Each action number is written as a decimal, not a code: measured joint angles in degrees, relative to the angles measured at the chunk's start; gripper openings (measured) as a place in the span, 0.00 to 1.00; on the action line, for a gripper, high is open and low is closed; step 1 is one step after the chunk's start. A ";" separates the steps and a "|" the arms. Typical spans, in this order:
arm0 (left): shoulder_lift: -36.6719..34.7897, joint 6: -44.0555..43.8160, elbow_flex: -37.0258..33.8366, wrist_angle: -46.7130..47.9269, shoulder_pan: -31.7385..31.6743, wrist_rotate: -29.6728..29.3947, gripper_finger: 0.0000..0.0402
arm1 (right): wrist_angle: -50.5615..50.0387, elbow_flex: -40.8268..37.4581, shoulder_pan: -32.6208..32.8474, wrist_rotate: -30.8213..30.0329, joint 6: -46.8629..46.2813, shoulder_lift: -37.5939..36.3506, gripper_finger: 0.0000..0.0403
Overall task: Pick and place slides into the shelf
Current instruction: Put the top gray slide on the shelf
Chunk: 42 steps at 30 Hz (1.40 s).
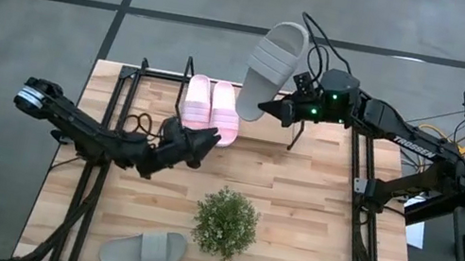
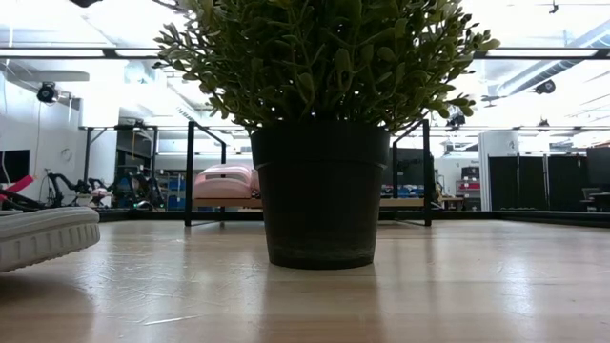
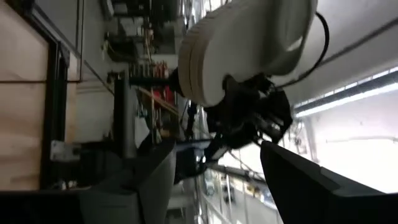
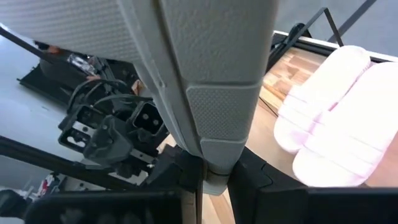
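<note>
**Overhead, a grey slide is hanging in the right pincer**

Nearest to the camera edge of the tabletop (image 1: 312, 221), well apart from both pincers, a second grey slide (image 1: 143, 248) is lying flat, with the potted plant (image 1: 226, 223) standing just beside it. Farther in, the left pincer (image 1: 208, 136) is moving with its fingers spread apart and nothing between them, its tips higher than the two pink slides (image 1: 211, 107). Those two are sitting side by side on the shelf (image 1: 141, 76), below the left pincer. Beyond them, the right pincer (image 1: 267, 110) is clamping the heel end of a grey slide (image 1: 274, 56), which is sticking out away from it, past the far edge of the tabletop and above the shelf's far side.
</note>
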<state>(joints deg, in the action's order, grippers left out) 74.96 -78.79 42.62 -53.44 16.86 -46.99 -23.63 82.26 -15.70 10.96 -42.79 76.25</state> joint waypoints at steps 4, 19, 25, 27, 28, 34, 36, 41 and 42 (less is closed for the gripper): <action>4.05 0.06 3.10 -0.12 0.00 -3.45 0.55 | 1.22 0.00 0.04 0.03 -0.09 0.00 0.09; 16.96 23.66 8.94 -28.72 -2.24 -6.87 0.55 | 7.37 -0.04 0.20 3.41 -3.32 0.02 0.09; 19.35 23.25 11.28 -28.94 -2.65 -6.15 0.55 | 9.22 -0.07 0.49 4.51 -4.17 0.02 0.09; 19.68 24.08 12.39 -28.89 -3.06 -5.41 0.55 | 9.11 -0.07 0.74 4.48 -4.17 0.02 0.09; 19.80 24.74 12.92 -29.01 -3.33 -4.78 0.55 | 9.08 -0.11 0.81 4.49 -4.17 0.02 0.09; 19.71 31.25 14.99 -29.79 -4.17 -2.18 0.55 | 9.13 -0.11 1.07 4.43 -4.19 0.02 0.09; 19.71 32.74 15.64 -30.06 -4.39 -2.20 0.55 | 9.40 -0.11 1.18 4.43 -4.21 0.02 0.09; 19.73 32.75 15.85 -30.00 -5.00 -2.22 0.55 | 9.55 -0.11 1.54 3.80 -4.20 -0.02 0.09; 19.91 32.73 15.85 -30.08 -5.25 -2.22 0.55 | 9.55 -0.11 1.69 3.78 -4.19 -0.02 0.09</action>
<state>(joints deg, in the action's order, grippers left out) 94.87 -46.06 58.48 -83.52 11.61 -49.21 -14.09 82.15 -14.02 14.74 -46.98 76.23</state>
